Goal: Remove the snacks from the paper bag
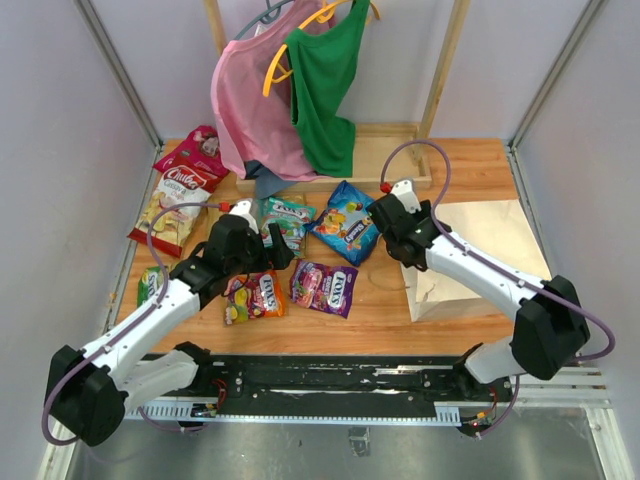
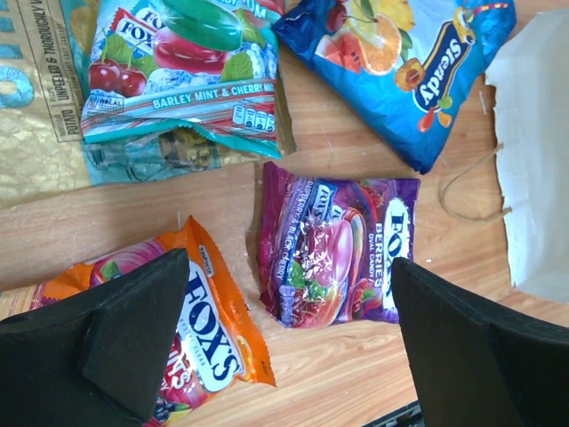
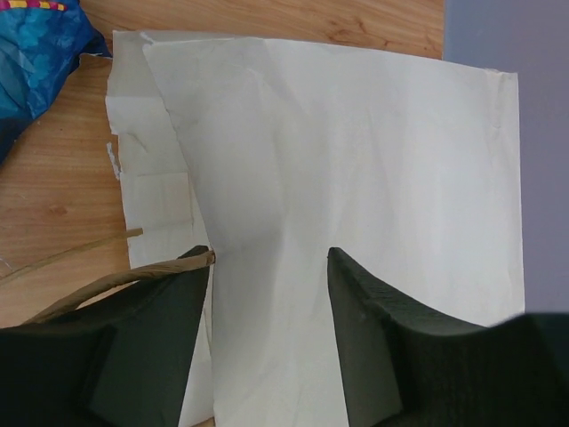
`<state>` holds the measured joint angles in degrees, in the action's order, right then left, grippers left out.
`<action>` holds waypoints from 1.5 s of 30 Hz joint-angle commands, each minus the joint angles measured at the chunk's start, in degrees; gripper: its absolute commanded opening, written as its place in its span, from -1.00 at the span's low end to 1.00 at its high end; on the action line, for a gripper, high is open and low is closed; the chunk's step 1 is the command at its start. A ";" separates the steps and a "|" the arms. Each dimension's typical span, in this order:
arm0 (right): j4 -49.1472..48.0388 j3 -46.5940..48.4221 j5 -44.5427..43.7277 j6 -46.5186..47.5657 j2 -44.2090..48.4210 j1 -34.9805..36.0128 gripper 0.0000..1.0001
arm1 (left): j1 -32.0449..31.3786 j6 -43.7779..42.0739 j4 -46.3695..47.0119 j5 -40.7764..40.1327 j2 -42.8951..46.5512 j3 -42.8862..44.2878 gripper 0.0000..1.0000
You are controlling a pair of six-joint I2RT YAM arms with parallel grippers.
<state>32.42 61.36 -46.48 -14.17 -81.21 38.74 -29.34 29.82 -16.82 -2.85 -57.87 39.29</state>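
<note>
The cream paper bag (image 1: 480,255) lies flat on the right of the table, and I see nothing inside it. My right gripper (image 3: 269,253) hovers over its mouth end (image 3: 356,160). Its jaws are partly apart astride the top layer, and a twisted handle (image 3: 107,285) lies by the left finger. Snacks are spread on the wood: blue (image 1: 347,222), teal (image 1: 285,220), purple (image 1: 323,288), orange (image 1: 255,297), yellow-green (image 1: 150,285) and red (image 1: 195,150). My left gripper (image 2: 289,262) is open and empty above the orange packet (image 2: 209,329) and the purple packet (image 2: 342,249).
A pink and a green garment (image 1: 300,90) hang on a wooden rack at the back, over its base board (image 1: 385,160). A large chips bag (image 1: 178,205) lies far left. Grey walls close in both sides. A black rail (image 1: 330,380) runs along the near edge.
</note>
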 commanded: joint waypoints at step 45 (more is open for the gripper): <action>-4.52 9.42 99.62 -7.96 23.96 -32.94 -0.94 | -0.30 2.76 17.50 5.24 3.12 -4.91 0.99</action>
<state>29.82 71.81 40.56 -19.59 -56.95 6.57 -29.39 32.18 -1.41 2.04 -55.96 35.27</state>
